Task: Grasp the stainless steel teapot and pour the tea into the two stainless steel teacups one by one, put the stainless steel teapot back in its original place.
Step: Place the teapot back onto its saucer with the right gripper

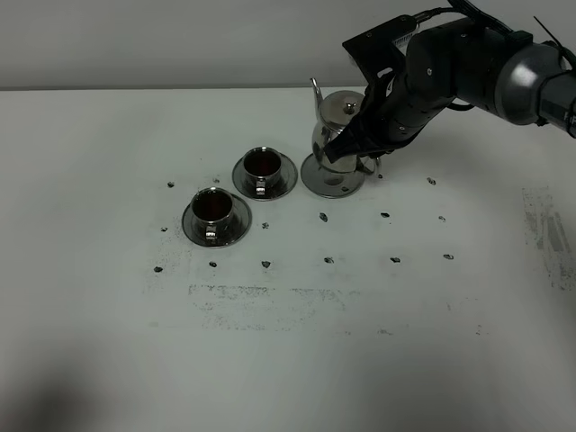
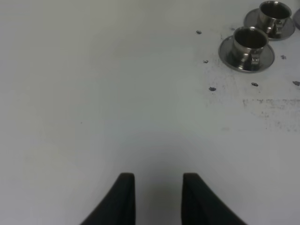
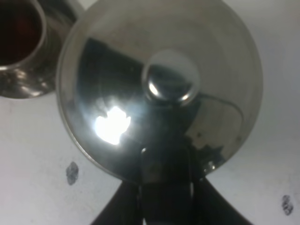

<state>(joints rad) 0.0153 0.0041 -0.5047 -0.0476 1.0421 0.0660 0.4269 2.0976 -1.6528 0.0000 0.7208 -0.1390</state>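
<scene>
- Polished steel defines the stainless steel teapot (image 1: 337, 126): a rounded, mirror-bright body with a thin curved spout rising at its far left side, seen from the high camera.
- It sits at the back of the white table (image 1: 288, 360), over the flat round saucer (image 1: 331, 180); whether its base touches the saucer cannot be told.
- The right gripper (image 1: 355, 148) is clenched on the teapot's looped handle; in the right wrist view its dark fingers (image 3: 123, 204) flank the handle below the domed lid and its round knob (image 3: 168, 83).
- Two small steel teacups stand on round saucers left of the teapot: the far cup (image 1: 263, 167) just beside the teapot's saucer, the near cup (image 1: 214, 209) diagonally forward and left of it.
- Both hold dark reddish-brown tea (image 1: 262, 162).
- The left gripper (image 2: 158, 197) hangs over bare table with its black, wedge-shaped fingers parted and nothing between them, well apart from the cups.
- Small dark marks (image 1: 385, 215) dot the matte tabletop, with a scuffed, speckled patch nearer the front.
</scene>
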